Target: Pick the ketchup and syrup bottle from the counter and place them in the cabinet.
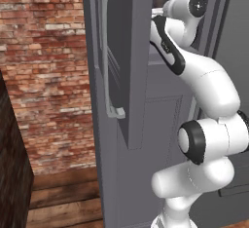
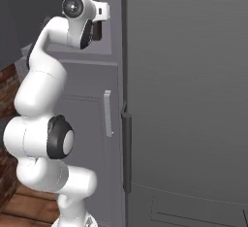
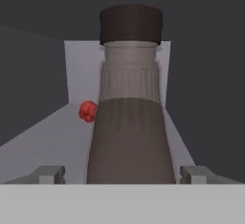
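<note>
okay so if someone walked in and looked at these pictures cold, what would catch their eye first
Probably the white robot arm reaching high into the open dark grey cabinet. In the hand view, the brown syrup bottle with its dark cap stands upright on the cabinet shelf, right between the open gripper fingertips, which stand apart from its sides. A bit of the bright red ketchup peeks out behind it, to its left in that view.

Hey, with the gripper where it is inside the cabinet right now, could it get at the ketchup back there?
Probably not directly. In the hand view the syrup bottle stands upright between the open gripper's fingertips, and the ketchup peeks out behind its left side on the cabinet shelf. The arm would likely have to go around the bottle.
</note>
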Robot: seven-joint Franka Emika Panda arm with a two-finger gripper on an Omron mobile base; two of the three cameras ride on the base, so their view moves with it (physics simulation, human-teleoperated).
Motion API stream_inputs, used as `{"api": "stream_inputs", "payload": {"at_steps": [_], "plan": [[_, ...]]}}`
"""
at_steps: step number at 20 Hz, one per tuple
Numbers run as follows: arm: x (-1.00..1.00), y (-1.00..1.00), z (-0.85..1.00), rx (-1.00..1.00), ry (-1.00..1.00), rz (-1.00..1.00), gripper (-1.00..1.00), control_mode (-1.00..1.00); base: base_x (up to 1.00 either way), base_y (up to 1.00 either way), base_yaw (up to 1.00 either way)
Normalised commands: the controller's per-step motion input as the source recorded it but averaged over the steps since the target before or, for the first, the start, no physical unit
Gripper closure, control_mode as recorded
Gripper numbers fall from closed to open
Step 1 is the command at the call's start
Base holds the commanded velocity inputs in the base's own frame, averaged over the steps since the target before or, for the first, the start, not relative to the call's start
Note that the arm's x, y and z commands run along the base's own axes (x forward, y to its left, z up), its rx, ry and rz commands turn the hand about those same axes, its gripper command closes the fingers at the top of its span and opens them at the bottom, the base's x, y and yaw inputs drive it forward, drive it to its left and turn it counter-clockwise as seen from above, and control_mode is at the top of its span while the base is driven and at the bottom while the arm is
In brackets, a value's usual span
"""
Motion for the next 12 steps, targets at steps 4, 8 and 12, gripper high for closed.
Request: {"api": "stream_inputs", "payload": {"at_steps": [4,8,12], "plan": [[-0.3,0.0,0.0,0.0,-0.1,0.0,-1.0,-1.0,0.0,0.0,0.0],[-0.37,0.0,0.0,0.0,-0.1,0.0,-1.0,-1.0,0.0,0.0,0.0],[-0.54,0.0,0.0,0.0,-0.09,0.0,-1.0,-1.0,0.0,0.0,0.0]]}}
